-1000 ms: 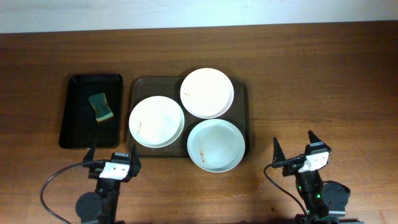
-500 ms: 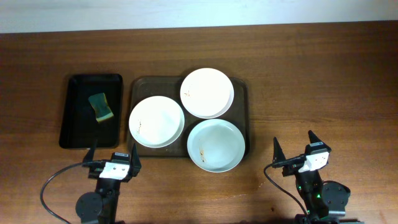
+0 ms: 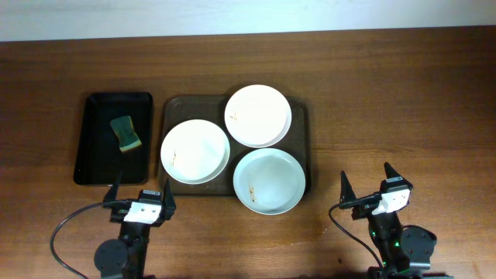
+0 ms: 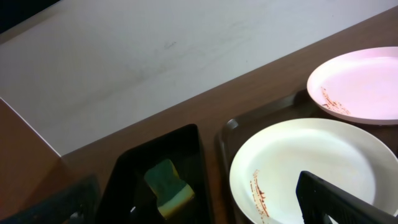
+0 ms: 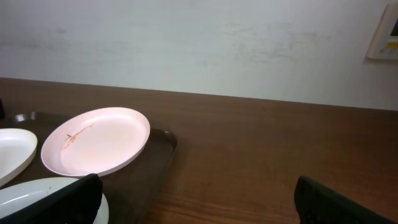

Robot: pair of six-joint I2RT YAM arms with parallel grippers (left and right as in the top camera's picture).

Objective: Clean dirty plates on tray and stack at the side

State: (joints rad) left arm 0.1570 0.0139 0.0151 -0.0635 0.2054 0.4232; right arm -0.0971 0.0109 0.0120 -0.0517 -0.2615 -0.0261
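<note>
Overhead view, compared with the frames half a second and one second before: no change. Both arms, all three plates and the sponge occupy the same positions.

The brown wooden surface (image 3: 387,93) carries the dark brown tray (image 3: 186,107) at centre. A narrower black tray (image 3: 97,159) lies just beside it on the left.

All three dirty plates lie on the tray.
- The bluish plate (image 3: 268,180) sits at the front right. Its near edge reaches past the tray's front rim, and it bears a small brown mark.
- The left plate (image 3: 195,151) meets the tray's left rim and shows a brown smear near its left side.
- The rear plate (image 3: 258,115) lies at the back. It overlaps the tray's rear rim and lies just clear of the left plate.

A green and yellow sponge (image 3: 125,133) rests in the black tray.

The left gripper (image 3: 141,190) hovers at the front edge of the surface, near the left plate. Its fingers (image 4: 339,199) are spread wide, gripping and touching nothing.

The right gripper (image 3: 366,182) stands well apart from the tray on the right. Its fingers (image 5: 56,202) are likewise spread wide and empty.
</note>
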